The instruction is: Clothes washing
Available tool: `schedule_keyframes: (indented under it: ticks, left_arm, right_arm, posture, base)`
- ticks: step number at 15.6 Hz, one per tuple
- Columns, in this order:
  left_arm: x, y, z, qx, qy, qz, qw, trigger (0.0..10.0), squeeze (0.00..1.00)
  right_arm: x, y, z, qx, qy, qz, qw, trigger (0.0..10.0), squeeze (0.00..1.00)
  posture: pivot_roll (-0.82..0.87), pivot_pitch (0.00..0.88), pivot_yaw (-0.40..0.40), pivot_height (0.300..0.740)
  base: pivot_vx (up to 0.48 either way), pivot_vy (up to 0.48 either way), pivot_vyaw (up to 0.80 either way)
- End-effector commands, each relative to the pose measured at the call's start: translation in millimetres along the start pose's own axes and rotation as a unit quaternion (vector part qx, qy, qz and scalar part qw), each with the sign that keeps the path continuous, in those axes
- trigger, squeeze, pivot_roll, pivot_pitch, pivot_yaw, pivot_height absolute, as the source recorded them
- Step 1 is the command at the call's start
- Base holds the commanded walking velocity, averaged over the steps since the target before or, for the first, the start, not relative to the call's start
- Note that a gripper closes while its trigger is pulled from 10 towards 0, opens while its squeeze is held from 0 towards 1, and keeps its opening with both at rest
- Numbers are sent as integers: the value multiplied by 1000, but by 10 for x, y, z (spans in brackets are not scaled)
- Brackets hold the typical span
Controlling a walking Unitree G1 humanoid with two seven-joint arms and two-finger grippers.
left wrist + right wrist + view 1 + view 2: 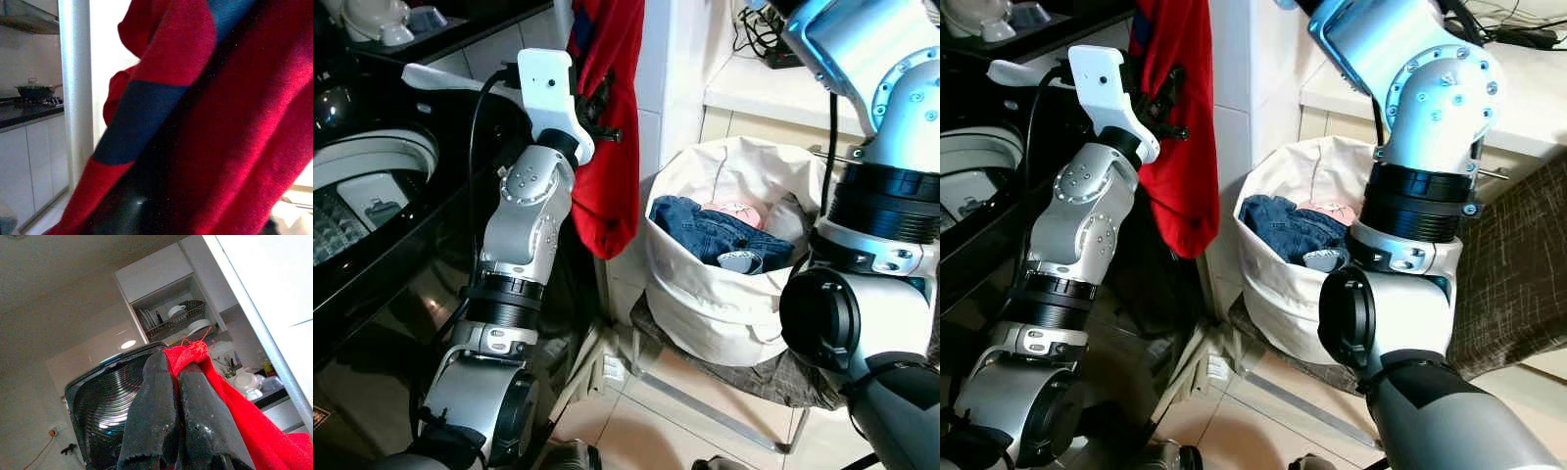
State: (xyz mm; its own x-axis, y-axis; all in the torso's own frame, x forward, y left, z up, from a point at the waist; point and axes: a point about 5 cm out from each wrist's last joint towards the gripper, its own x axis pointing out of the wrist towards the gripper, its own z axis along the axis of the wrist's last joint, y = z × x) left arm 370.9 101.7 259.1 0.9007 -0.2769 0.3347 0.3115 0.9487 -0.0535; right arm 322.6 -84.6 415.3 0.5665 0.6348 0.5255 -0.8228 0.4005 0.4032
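The washing machine point(372, 186) stood with its tub open at the robot's left, ready for loading. The white laundry bag point(724, 294) sat on a chair seat's front edge, blue jeans point(715, 230) lying inside it. A red garment point(612, 127) hung between machine and bag, lifted high, probably so it would clear the tub's rim. The right gripper point(176, 416) had its fingers pressed together on the garment's top edge. The left gripper point(597, 122) sat against the cloth; whether it pinched, I cannot tell.
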Motion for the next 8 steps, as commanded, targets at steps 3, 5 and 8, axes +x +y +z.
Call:
schedule_keyframes:
  ticks: [3, 5, 8]
  left_arm:
    - [48, -10, 50, 3, -10, -6, 1000, 0, 0]
    - [51, -1, 50, 4, -11, -6, 1000, 0, 0]
    - [74, 42, 81, 5, -20, 1, 1000, 0, 0]
  right_arm:
    - [-39, 31, 55, -15, -13, 3, 1000, 0, 0]
    - [-44, 30, 63, -17, -14, 2, 1000, 0, 0]
    - [-57, 33, 59, -20, -14, 0, 1000, 0, 0]
  posture:
    - [-125, 0, 111, 740]
    - [-129, 0, 115, 740]
    - [-137, 0, 125, 740]
  base:
    - [0, 0, 0]
    - [0, 0, 0]
    - [0, 0, 0]
